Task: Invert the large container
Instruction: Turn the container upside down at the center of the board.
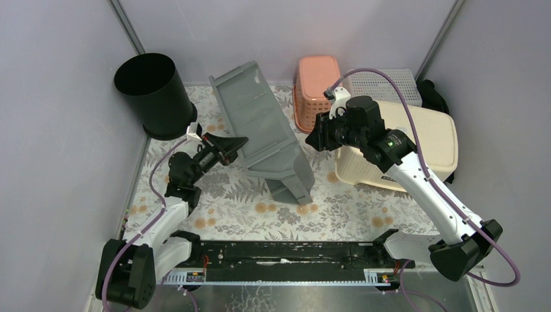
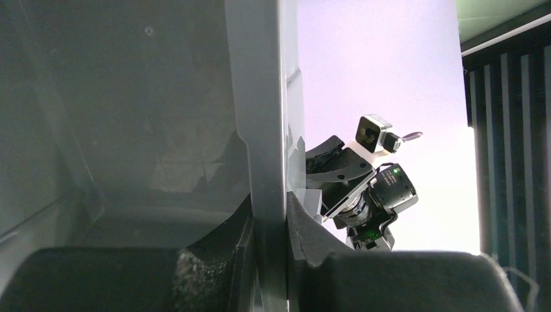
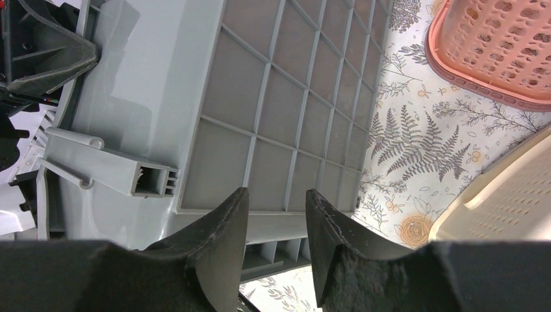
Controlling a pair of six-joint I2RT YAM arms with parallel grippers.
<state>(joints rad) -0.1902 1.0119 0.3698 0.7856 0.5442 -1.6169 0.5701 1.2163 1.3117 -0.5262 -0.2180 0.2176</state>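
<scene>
While my left fingers (image 2: pixel 208 266) clamp the grey container (image 1: pixel 266 130) by its wall, it stands only half-tipped; right fingers (image 3: pixel 217 247) parted, empty.

A lab test cell: plain walls (image 1: pixel 58 162) enclose a floral-clothed table (image 1: pixel 364 208) and two robot arms (image 1: pixel 429 195).

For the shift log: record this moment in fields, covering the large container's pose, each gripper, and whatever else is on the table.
container: grey container, tilted steeply, lower end down at the floral tablecloth, ribbed underside facing the right arm
left arm: left gripper clamped on the container's wall
right arm: right gripper with jaws apart at the underside's edge; contact unclear
task state: not yet upside down
others: black bin back left; pink basket and cream basket back right
</scene>
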